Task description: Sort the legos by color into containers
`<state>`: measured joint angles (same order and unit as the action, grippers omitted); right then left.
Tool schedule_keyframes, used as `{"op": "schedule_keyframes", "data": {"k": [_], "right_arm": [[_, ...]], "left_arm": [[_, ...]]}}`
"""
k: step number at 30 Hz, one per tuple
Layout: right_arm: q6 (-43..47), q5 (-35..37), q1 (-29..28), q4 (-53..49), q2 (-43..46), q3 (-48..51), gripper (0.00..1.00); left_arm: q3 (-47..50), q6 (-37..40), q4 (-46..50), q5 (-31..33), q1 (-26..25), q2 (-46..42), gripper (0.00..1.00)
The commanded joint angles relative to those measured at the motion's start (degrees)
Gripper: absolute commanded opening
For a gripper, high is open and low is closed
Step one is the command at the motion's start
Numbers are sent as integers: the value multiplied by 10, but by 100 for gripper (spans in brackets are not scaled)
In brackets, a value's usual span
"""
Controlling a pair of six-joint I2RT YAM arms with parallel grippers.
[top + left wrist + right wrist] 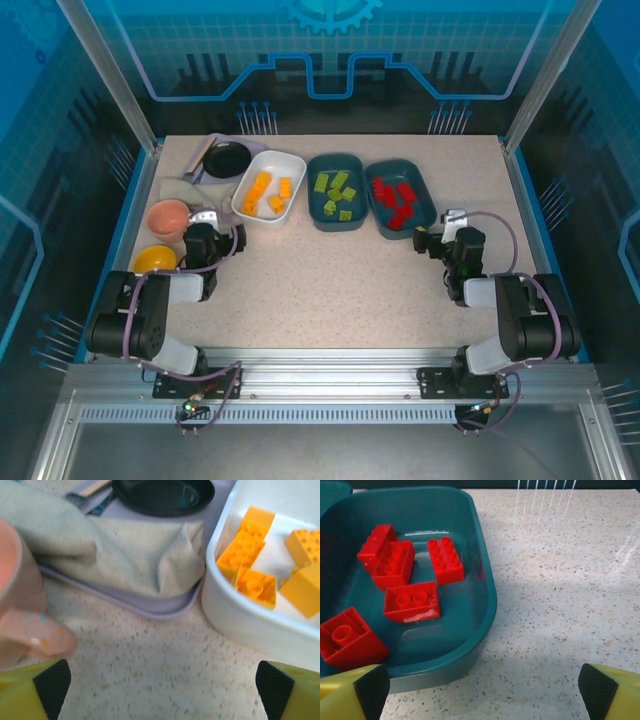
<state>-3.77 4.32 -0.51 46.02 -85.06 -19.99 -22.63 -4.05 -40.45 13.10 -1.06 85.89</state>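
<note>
Three containers stand in a row at the back of the table. The white tub (247, 200) (235, 625) holds orange-yellow legos (268, 190) (247, 547). Green legos (337, 193) lie in the middle teal tub (313, 195), and red legos (397, 200) (412, 601) in the right teal tub (425, 195) (485, 615). My left gripper (207, 228) (162, 685) hangs open over bare table just short of the white tub, nothing between its pads. My right gripper (438, 235) (482, 687) is open and empty at the near right corner of the red tub.
A pink cup (168, 217) (20, 595) and a yellow bowl (155, 260) sit close to my left gripper's left side. Behind them a lilac tray (130, 602) carries a beige cloth (125, 550) and a black pan (228, 158) (162, 495).
</note>
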Motion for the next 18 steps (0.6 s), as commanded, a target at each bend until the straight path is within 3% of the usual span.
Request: {"op": "schedule_keyframes", "data": {"k": [1, 18], "right_arm": [[33, 40, -37, -7, -12, -38, 100], [38, 22, -36, -18, -12, -42, 100]], "left_arm": [[0, 12, -61, -15, 2, 6, 99], [-1, 15, -62, -13, 0, 8, 99]]}}
